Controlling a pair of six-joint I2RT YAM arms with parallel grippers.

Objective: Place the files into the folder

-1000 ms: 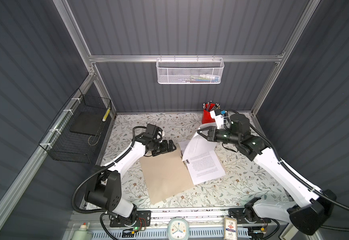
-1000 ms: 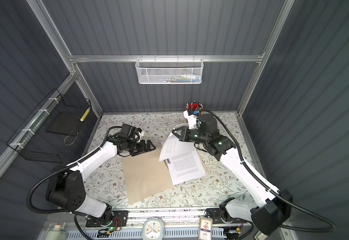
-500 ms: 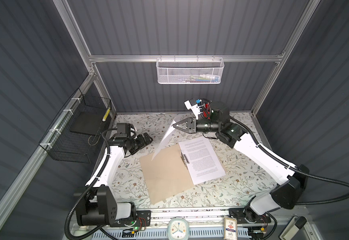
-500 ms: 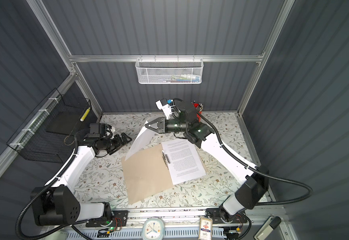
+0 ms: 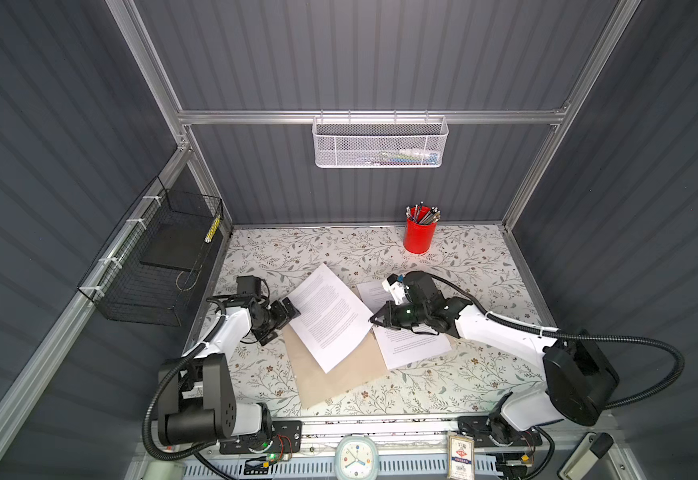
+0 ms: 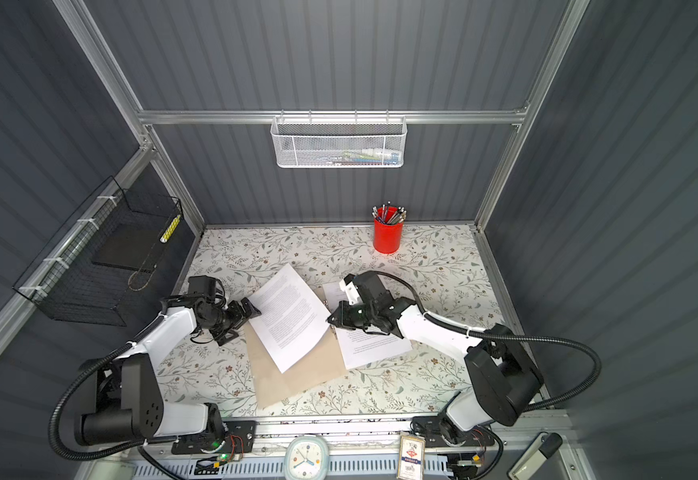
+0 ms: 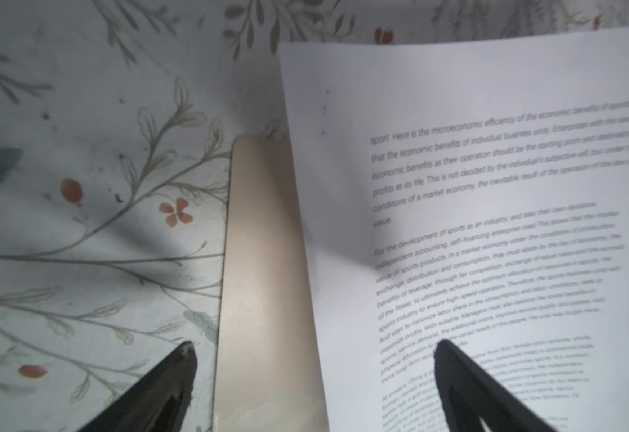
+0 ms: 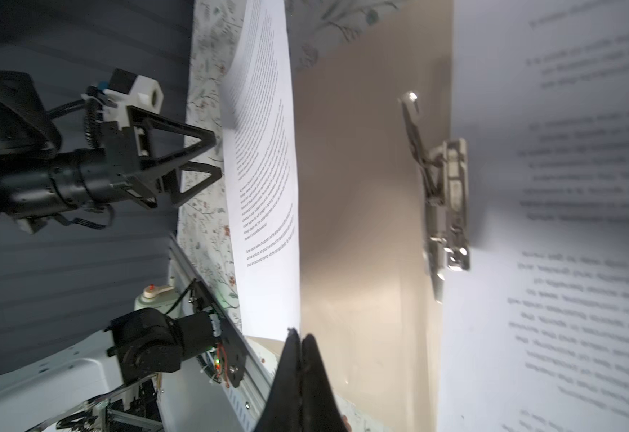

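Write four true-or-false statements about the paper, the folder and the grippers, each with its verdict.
1. The right gripper has its jaws shut on the lifted sheet. True.
2. The left gripper has its jaws shut. False: they stand open at the sheet's edge.
3. The folder lies closed. False: it lies open, with its metal clip showing.
4. The red cup at the back holds pens. True.

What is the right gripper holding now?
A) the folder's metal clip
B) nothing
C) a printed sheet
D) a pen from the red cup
C: the right gripper is shut on the edge of the sheet, which it holds over the folder.
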